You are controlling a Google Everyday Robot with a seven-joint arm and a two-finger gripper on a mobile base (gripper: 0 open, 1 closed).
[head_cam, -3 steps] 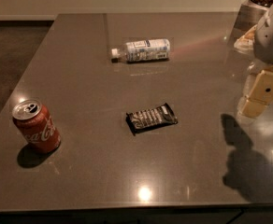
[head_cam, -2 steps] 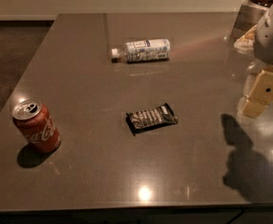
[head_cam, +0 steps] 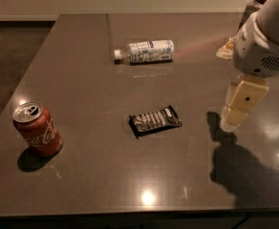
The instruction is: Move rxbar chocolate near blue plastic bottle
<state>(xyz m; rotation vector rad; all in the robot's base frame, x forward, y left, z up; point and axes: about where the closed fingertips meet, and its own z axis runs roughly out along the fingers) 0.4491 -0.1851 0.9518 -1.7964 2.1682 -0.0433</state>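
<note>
Rxbar chocolate (head_cam: 155, 120) lies flat on the table (head_cam: 82, 70), a little way left of the gripper (head_cam: 232, 116) in the picture, not touching it. The gripper is cream and blocky and hangs over the table. It is open. The bar is a shiny black rectangle with white letters. Farther from the gripper, up and left, the blue plastic bottle (head_cam: 146, 51) lies on its side, clear with a white cap. Farthest left stands a round red can (head_cam: 37, 130). The table is smooth and grey.
</note>
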